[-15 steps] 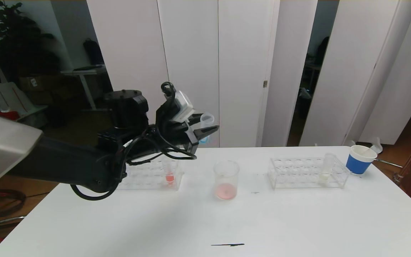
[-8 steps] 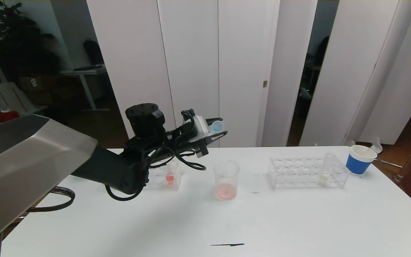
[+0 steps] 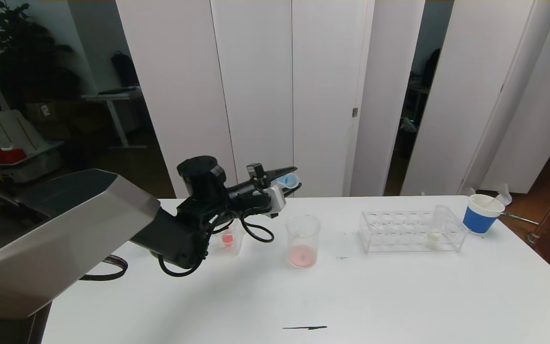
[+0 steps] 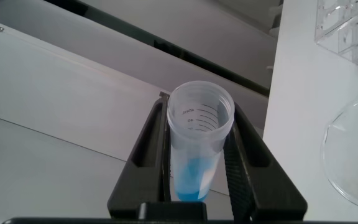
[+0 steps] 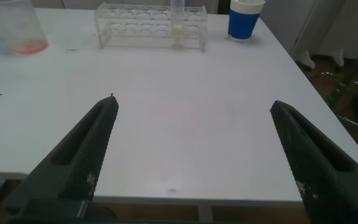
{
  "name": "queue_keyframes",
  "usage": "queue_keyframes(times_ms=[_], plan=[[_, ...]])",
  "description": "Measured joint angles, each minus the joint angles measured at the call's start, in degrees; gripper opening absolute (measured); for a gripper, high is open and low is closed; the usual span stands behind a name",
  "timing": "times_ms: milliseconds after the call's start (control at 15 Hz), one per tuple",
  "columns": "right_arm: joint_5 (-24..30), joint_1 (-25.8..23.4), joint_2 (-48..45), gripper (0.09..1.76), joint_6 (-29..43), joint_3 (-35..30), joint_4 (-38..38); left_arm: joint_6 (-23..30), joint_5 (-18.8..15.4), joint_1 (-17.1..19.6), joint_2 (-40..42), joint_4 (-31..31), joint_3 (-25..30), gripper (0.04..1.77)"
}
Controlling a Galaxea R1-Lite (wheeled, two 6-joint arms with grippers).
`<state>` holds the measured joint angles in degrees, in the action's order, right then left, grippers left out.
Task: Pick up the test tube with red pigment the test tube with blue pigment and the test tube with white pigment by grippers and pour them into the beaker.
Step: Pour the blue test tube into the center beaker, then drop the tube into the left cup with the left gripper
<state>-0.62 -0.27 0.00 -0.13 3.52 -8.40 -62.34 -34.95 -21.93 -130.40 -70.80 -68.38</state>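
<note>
Your head view looks forward and down over the bench [image 3: 351, 296]. Each wrist view peers close along its own claw; the right wrist and head views share the beaker [image 5: 18, 28].

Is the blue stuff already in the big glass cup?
No, the beaker holds only pink at its bottom; the blue tube is clamped in the left pincer.

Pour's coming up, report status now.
Left gripper shut on blue test tube, tipped beside beaker. Right gripper open, parked. White tube racked. Path clear.

Left gripper [image 3: 288, 180] clamped aloft; right gripper [image 5: 194, 155] spread.
</note>
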Motion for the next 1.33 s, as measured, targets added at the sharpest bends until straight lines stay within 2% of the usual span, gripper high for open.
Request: queue_keyframes(times_ms=[200, 533, 933, 1333], plan=[[0.0, 0.0, 0.0, 1.75, 0.0, 0.0, -0.02, -2.05, 0.76, -0.22, -2.34, -7.17, 0.24, 0.58], [0.02, 0.0, 0.0, 1.75, 0.0, 0.0, -0.04, -8.37, 2.95, -0.2, -4.88, -12.19, 0.72, 0.58], [0.02, 0.0, 0.0, 1.75, -0.02, 0.0, -0.02, -14.23, 5.66, -0.44, -6.62, -13.76, -0.01, 0.58], [0.0, 0.0, 0.0, 1.75, 0.0, 0.0, 0.0, -15.45, 6.03, -0.63, -7.45, -13.85, -0.52, 0.58]])
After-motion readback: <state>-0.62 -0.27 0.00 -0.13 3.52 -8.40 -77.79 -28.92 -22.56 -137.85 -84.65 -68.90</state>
